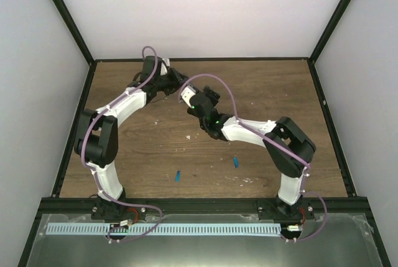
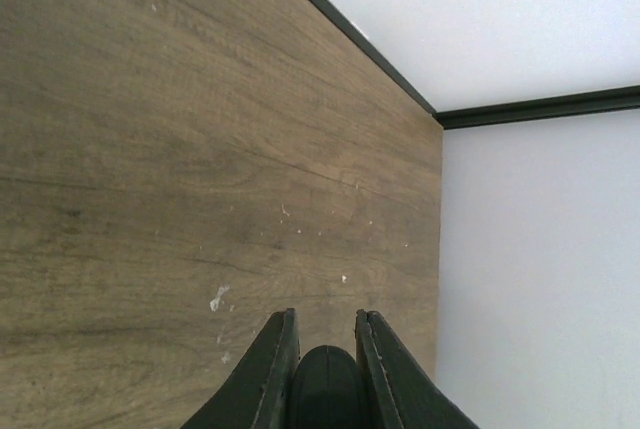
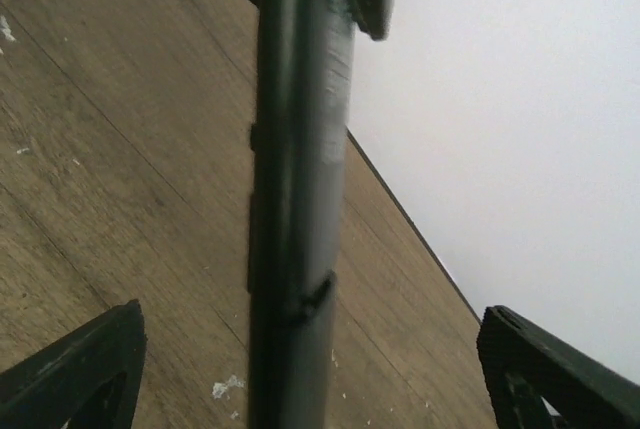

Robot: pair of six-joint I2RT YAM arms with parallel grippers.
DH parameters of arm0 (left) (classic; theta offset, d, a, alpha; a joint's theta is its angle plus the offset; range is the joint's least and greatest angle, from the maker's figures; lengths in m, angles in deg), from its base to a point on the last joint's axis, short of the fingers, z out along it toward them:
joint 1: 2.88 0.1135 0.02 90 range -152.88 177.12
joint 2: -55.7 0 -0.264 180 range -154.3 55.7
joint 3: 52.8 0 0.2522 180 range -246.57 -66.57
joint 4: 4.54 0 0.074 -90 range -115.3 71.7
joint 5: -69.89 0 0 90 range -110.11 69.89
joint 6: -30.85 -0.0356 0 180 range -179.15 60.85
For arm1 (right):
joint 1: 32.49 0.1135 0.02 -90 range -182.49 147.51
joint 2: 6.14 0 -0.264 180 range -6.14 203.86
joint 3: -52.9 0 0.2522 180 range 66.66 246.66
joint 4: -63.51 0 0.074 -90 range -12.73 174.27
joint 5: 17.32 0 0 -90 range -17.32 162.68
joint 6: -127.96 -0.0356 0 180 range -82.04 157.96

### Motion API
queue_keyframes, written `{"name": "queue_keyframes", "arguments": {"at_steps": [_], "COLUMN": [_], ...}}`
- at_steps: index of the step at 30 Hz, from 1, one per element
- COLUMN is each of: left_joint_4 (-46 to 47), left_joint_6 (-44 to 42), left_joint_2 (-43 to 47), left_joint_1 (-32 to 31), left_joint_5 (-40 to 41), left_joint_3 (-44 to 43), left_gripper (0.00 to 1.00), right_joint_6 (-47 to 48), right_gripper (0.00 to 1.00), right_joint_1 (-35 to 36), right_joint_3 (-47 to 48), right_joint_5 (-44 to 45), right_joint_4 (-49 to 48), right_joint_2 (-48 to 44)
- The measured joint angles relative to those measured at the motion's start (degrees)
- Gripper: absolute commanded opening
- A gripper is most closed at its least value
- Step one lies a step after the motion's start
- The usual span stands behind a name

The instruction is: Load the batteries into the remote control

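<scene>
**Remote held in the left jaws, batteries back near the arms' bases**

The left gripper (image 2: 325, 317) has its jaws clamped on one end of the remote control (image 3: 295, 199), holding it off the surface (image 1: 261, 93) toward the far middle. In the right wrist view the remote runs as a dark bar straight through the gap of the right gripper (image 3: 310, 314). Those jaws stand wide apart and touch neither side of it, and the bar sits a little closer to one jaw than to the other. Its long axis lies crosswise to their closing line, so they could shut on its narrow width.

The batteries (image 1: 178, 175) are near neither gripper. Both lie on the surface toward the near edge, well apart from the remote. One is near the middle, and the second battery (image 1: 236, 161) is close to the right arm's elbow. Each points roughly near-to-far, slightly slanted. As a judgement, the right arm holds nothing and is the closer one. It would have to draw back toward its own base, and the second battery looks the nearer pick.
</scene>
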Motion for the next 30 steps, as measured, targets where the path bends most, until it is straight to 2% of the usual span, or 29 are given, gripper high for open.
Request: {"name": "queue_keyframes", "arguments": {"at_steps": [3,5,13,17,21,23,30], "left_joint_4": [2.0,3.6,7.3,10.1,14.0,16.3,20.7], "left_joint_6": [-1.6,-2.5,-8.5,-11.1,-11.8,-11.8,-12.2], "left_joint_2": [0.0,0.0,0.0,0.0,0.0,0.0,0.0], "left_joint_1": [1.4,2.5,6.3,7.5,7.8,7.8,7.8], "left_joint_5": [-1.3,-2.8,-10.1,-16.6,-22.3,-24.7,-28.8], "left_joint_3": [0.6,1.3,3.3,4.7,6.9,8.2,9.5], "left_gripper": [0.05,0.05,0.01,0.0,0.0,0.0,0.0], "right_joint_6": [-2.8,-4.7,-11.6,-12.3,-12.2,-12.1,-11.8], "right_gripper": [0.99,1.0,1.0,1.0,0.99,0.95,0.91], "right_joint_1": [-1.2,-2.4,-10.7,-14.9,-15.9,-15.9,-15.8], "right_joint_3": [-0.8,-2.6,-6.8,-10.6,-11.9,-11.9,-10.0], "right_joint_5": [-2.9,-6.2,-26.3,-38.1,-46.8,-50.9,-59.8], "right_joint_4": [1.1,1.6,4.0,5.1,7.3,8.2,12.5], "right_joint_2": [-2.6,-5.9,-17.0,-20.8,-21.4,-21.4,-18.4]}}
